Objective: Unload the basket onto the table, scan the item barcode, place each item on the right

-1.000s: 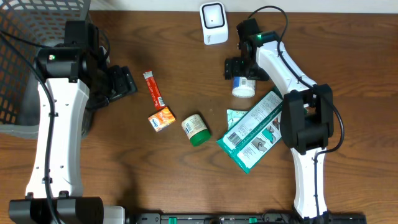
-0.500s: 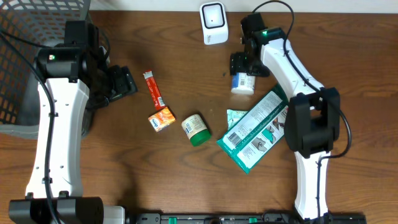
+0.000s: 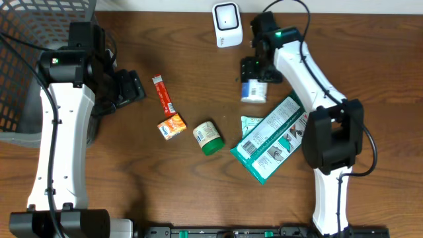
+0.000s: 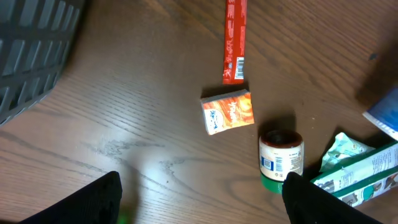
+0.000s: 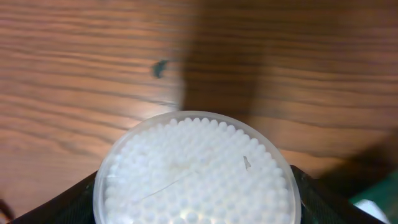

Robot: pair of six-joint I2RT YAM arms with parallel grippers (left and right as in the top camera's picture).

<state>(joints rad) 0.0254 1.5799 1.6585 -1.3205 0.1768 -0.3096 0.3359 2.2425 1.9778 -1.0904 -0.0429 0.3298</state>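
A round clear tub of white cotton swabs (image 3: 254,90) with a blue label is held up in the air in front of the white barcode scanner (image 3: 227,24) at the back of the table. My right gripper (image 3: 255,75) is shut on this tub. In the right wrist view the tub's swab-filled face (image 5: 196,171) fills the space between the two black fingers (image 5: 87,202), which press against its sides. My left gripper (image 3: 132,89) hangs open over the table to the left, with nothing between its fingers (image 4: 93,202).
A red stick pack (image 3: 163,94), a small orange box (image 3: 172,126), a green-lidded jar (image 3: 209,137) and a teal pouch (image 3: 269,139) lie on the wooden table. A grey plastic basket (image 3: 26,39) stands at the far left.
The right gripper has closed on the swab tub and lifted it a little off the table. The left arm has not moved.
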